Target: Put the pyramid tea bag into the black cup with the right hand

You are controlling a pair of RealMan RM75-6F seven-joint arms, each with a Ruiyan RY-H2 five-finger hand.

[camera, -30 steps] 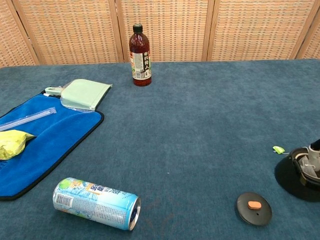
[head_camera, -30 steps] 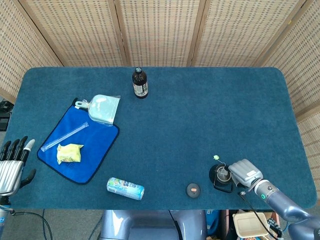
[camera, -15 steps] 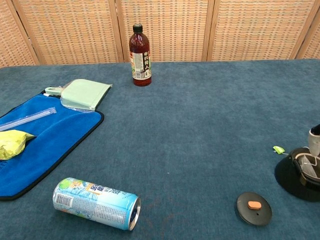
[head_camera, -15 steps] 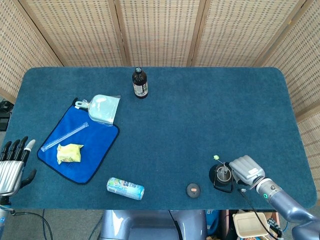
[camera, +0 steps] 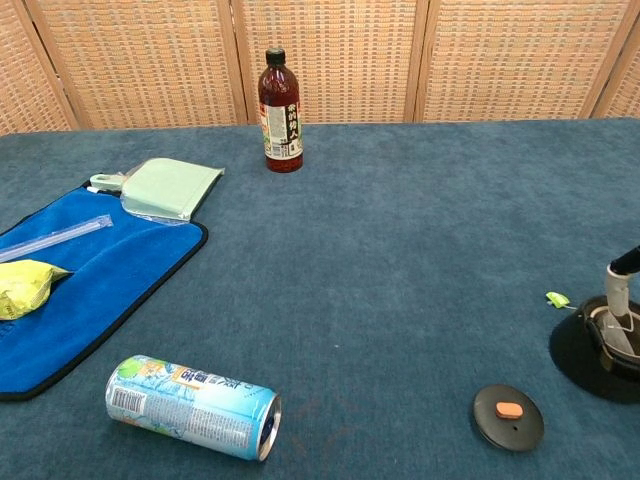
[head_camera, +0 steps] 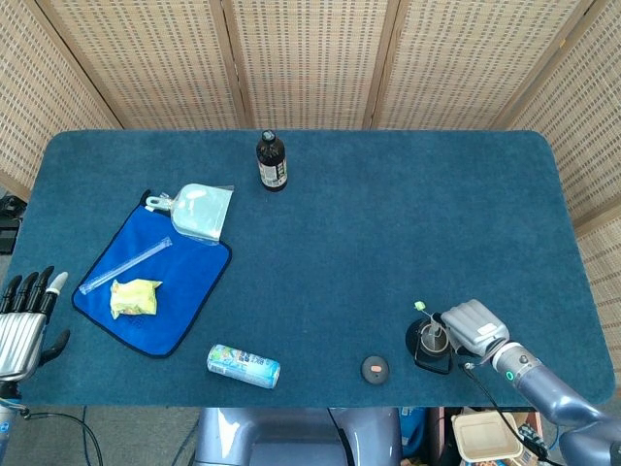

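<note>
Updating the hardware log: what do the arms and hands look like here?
Left hand: ribbed silver palm, black fingers, one white-tipped. Right hand: light grey shell on a glossy blue-grey arm, with a black wrist collar bearing a small green light and a thin black cable beside it.

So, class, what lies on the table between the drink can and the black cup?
In both views, a small round black lid lies between can and cup.

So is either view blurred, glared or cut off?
Head view: sharp, evenly lit, soft shadows, no glare; right hand beside the cup. Chest view: sharp too, but the cup is cropped at the right edge.
</note>
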